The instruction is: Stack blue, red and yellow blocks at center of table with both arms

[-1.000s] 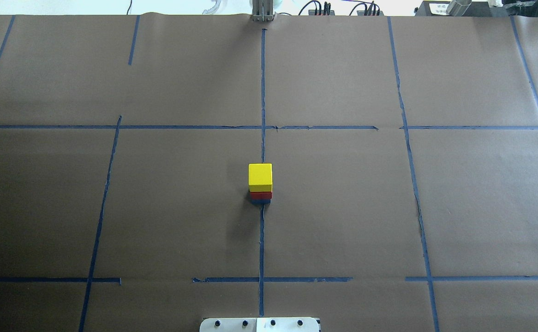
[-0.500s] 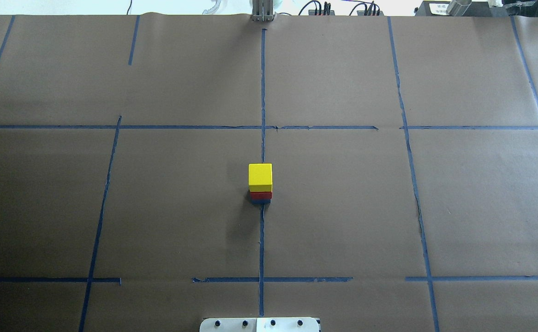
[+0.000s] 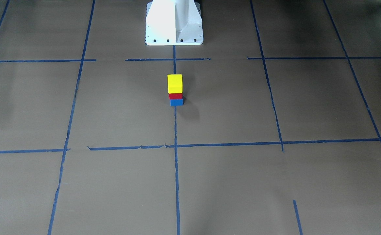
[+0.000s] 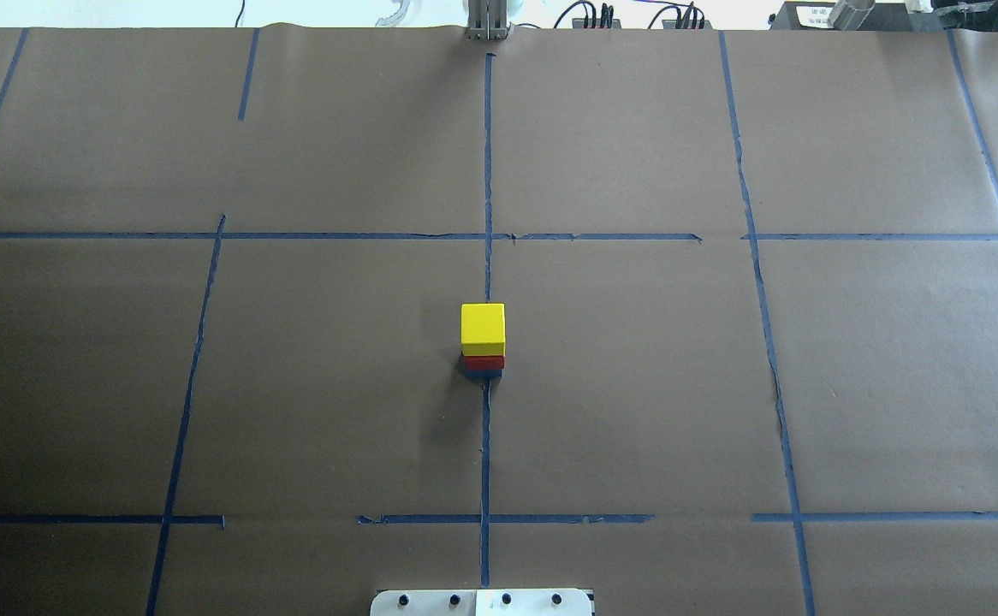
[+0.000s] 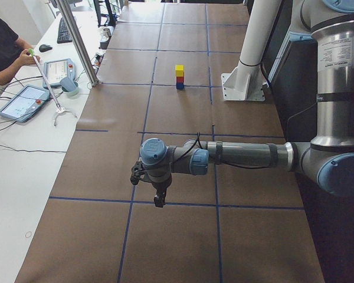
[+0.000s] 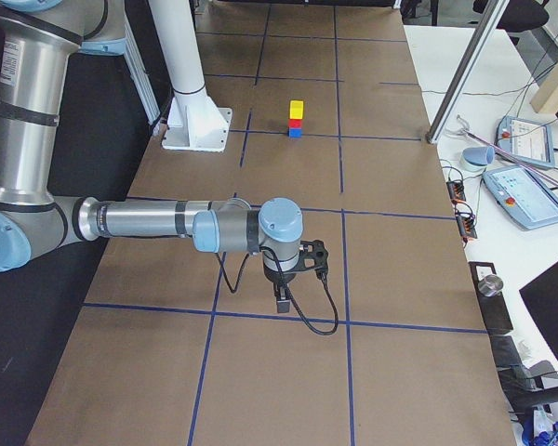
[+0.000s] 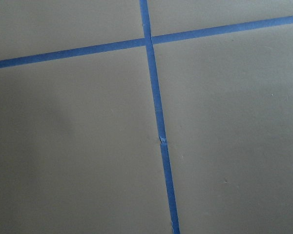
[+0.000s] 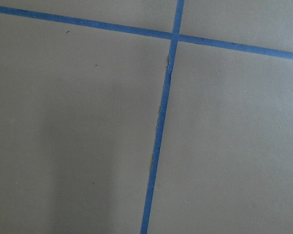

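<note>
A yellow block [image 4: 483, 325] sits on a red block [image 4: 484, 362], which sits on a blue block [image 4: 484, 373], an upright stack on the centre tape line. It also shows in the front view, yellow [image 3: 174, 83], red [image 3: 175, 96], blue [image 3: 176, 102]. My left gripper [image 5: 159, 200] shows only in the left side view, far from the stack, pointing down over the paper. My right gripper [image 6: 283, 302] shows only in the right side view, likewise far from the stack. I cannot tell whether either is open or shut. Both wrist views show only brown paper and blue tape.
The white robot base [image 3: 174, 23] stands behind the stack. A metal pole [image 5: 79, 44] rises at the table's far edge. Tablets [image 6: 525, 200] and cables lie on the white side table. A person [image 5: 3, 47] sits there.
</note>
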